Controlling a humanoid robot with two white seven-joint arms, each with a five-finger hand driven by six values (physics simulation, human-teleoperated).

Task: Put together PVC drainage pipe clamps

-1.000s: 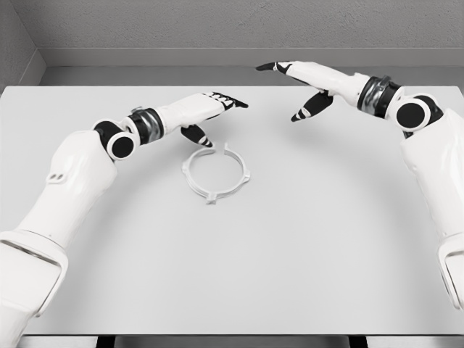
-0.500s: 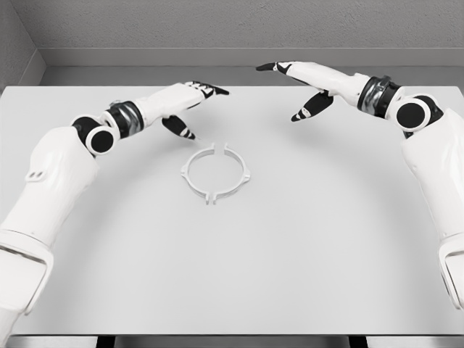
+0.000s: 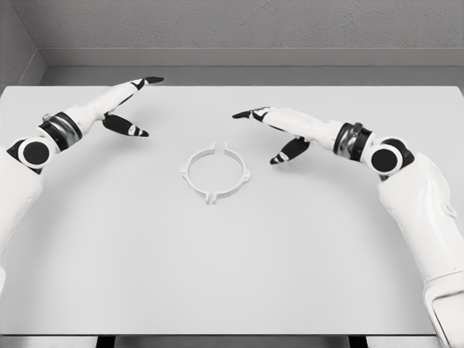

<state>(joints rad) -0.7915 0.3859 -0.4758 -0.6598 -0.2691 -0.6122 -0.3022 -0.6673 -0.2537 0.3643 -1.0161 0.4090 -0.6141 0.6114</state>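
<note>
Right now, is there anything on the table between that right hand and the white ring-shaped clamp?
Nothing visible stands between them. The right hand hovers open just right of the pipe clamp, with only bare table in the gap. The left hand, also open, is off to the far left, clear of the path.

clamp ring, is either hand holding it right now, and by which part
Nothing is held. The clamp ring lies free on the table; left hand and right hand are open, apart from it.
</note>
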